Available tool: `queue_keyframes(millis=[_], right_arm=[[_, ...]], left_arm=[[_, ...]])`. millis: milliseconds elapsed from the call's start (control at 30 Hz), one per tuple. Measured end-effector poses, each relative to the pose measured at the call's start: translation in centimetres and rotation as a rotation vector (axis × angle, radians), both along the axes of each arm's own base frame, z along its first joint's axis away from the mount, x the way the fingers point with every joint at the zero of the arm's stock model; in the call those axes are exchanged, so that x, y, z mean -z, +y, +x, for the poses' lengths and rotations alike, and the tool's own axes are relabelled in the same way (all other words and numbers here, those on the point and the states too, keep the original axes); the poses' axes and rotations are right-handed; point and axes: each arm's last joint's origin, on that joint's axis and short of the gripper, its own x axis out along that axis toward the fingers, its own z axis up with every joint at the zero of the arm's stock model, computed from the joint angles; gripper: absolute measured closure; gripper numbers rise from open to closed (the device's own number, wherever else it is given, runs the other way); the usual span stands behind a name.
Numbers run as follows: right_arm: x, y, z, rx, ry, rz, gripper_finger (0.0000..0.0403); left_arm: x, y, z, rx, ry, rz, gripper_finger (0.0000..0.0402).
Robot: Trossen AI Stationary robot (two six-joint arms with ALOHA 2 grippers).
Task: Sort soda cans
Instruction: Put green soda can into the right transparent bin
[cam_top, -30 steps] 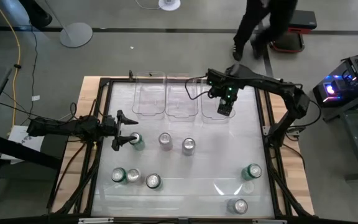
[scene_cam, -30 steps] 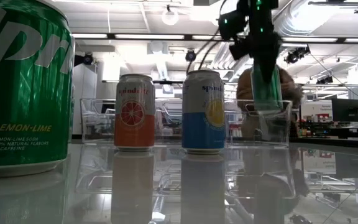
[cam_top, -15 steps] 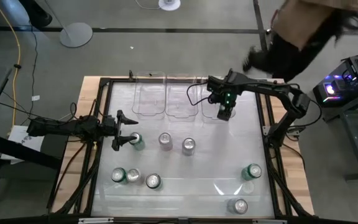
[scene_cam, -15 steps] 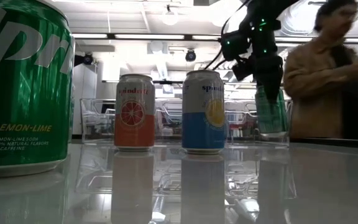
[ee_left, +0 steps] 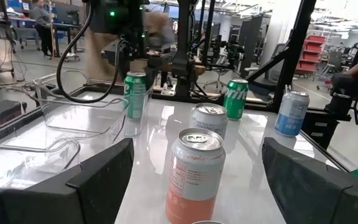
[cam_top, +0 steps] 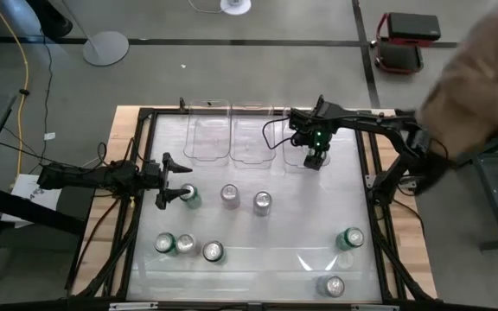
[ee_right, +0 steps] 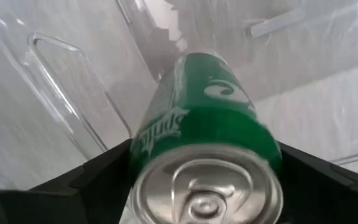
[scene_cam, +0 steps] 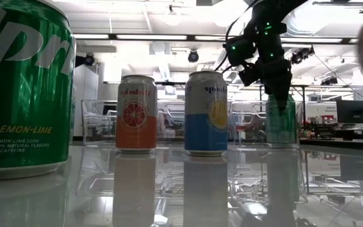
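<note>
The glossy white table (cam_top: 284, 186) carries three clear bins (cam_top: 230, 138) along its far edge and soda cans (cam_top: 262, 202) scattered nearer.

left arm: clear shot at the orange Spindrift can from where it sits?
Probably yes. The left gripper is open, level with the row, and the orange Spindrift can stands right ahead of its fingers. The green can beside the gripper looks like the only crowding.

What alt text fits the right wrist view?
A green soda can stands upright between the right claw fingers, seen from above its silver top. Clear plastic bin walls surround it on a pale surface.
</note>
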Motion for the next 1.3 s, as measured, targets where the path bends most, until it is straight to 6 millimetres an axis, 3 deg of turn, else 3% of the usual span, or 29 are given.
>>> queue_keyframes(millis=[167,333,467,633,800,933,1133,1300], right_arm=[[-0.5,0.0,-0.1,-0.006,0.011,0.008,0.0065],[-2.5,-0.1,0.1,-0.006,0.010,0.011,0.0064],[-5.3,-0.2,0.5,0.004,-0.022,-0.007,0.0064],[-10.2,0.3,0.9,0.054,-0.154,-0.104,0.0064],[-15.6,3.4,-0.2,0.095,-0.341,-0.252,0.0064],[-18.2,7.5,-2.1,0.153,-0.474,-0.263,0.0064],[-19.0,13.1,-4.9,0.314,-0.579,-0.099,0.0064],[-18.5,15.3,-5.6,0.433,-0.565,0.039,0.0064]], left_arm=[[0.0,0.0,0.0,0.000,-0.001,0.000,0.0071],[0.0,0.0,0.0,0.000,0.000,0.000,0.0071],[0.0,0.0,0.0,0.000,0.000,0.000,0.0071],[0.0,0.0,0.0,0.000,0.000,0.000,0.0071],[0.0,0.0,0.0,0.000,-0.001,-0.002,0.0071],[0.0,0.0,0.0,0.000,-0.001,-0.009,0.0071],[0.0,0.0,0.0,0.000,-0.001,-0.009,0.0071],[0.0,0.0,0.0,0.000,-0.001,-0.009,0.0071]])
